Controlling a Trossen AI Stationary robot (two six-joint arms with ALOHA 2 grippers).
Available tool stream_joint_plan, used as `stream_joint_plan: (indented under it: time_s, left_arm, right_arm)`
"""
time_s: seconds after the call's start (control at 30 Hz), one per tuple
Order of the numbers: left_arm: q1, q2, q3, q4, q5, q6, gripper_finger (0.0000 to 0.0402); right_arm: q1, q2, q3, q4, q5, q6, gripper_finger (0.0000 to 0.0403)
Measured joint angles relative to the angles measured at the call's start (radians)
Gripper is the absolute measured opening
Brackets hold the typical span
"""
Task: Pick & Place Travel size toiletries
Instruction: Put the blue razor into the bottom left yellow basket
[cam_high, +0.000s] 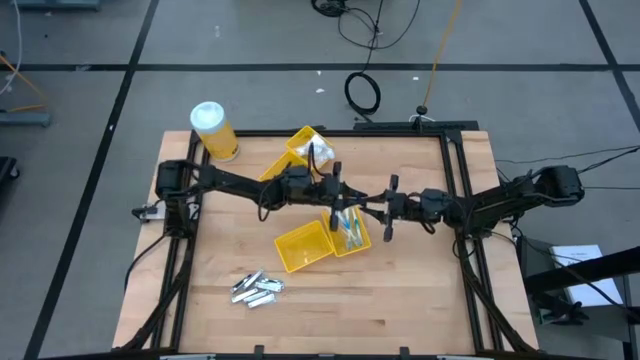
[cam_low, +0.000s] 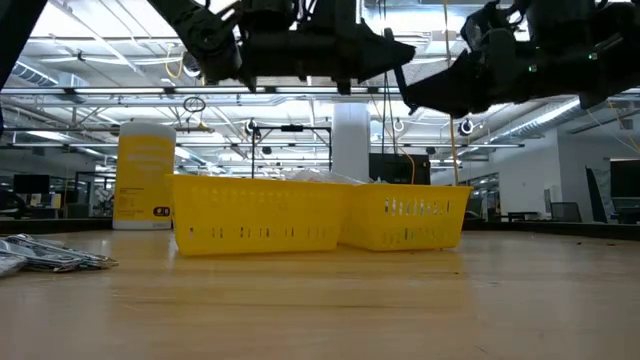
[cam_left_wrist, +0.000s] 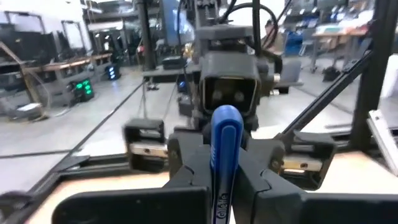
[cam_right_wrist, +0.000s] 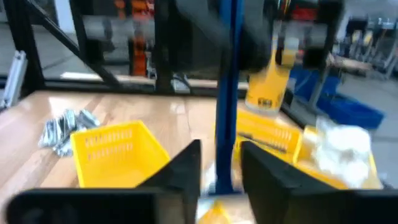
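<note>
My left gripper (cam_left_wrist: 225, 186) hangs over the middle of the table (cam_high: 337, 203), above the yellow trays, shut on a thin dark-blue razor-like stick (cam_left_wrist: 224, 146). My right gripper (cam_right_wrist: 221, 165) faces it from the table's right (cam_high: 390, 207) and is open; the stick (cam_right_wrist: 227, 81) stands between its fingers, and I see no touch. Short silver-grey tubes (cam_high: 258, 288) lie in a heap on the wood. Pale sticks (cam_high: 352, 228) lie in one tray and white packets (cam_high: 318, 150) in a far tray. My left gripper pinches the blue stick between its two fingers (cam_left_wrist: 189, 177), along the printed part of the shaft (cam_left_wrist: 221, 208). The fingers come level from the table's left. The stick's rounded end (cam_left_wrist: 224, 118) reaches past the fingertips, and the stick is lifted clear above the trays.
Two yellow trays (cam_high: 303, 247) (cam_high: 358, 240) sit side by side below the grippers, and two more sit farther back. A yellow jar with a white lid (cam_high: 213, 130) stands at the far left. Bare wood lies toward the near edge and near right.
</note>
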Motion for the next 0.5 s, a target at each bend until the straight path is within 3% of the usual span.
stream_joint_plan:
  time_s: [0.13, 0.27, 0.43, 0.5]
  left_arm:
    - [0.008, -0.112, 0.000, -0.216, -0.138, 0.058, 0.0014]
    - [0.010, -0.254, 0.000, -0.510, -0.393, 0.099, 0.0012]
    - [0.070, -0.400, 0.000, -0.965, -0.663, -0.065, 0.0012]
    - [0.115, -0.426, 0.001, -1.146, -0.717, -0.159, 0.0012]
  right_arm:
    - [-0.001, 0.000, 0.000, -0.044, 0.003, 0.062, 0.0170]
    - [0.000, -0.008, -0.001, -0.048, -0.001, 0.081, 0.0220]
    - [-0.001, -0.018, -0.001, -0.067, 0.000, 0.079, 0.0251]
    - [-0.001, -0.018, -0.001, -0.072, -0.001, 0.078, 0.0254]
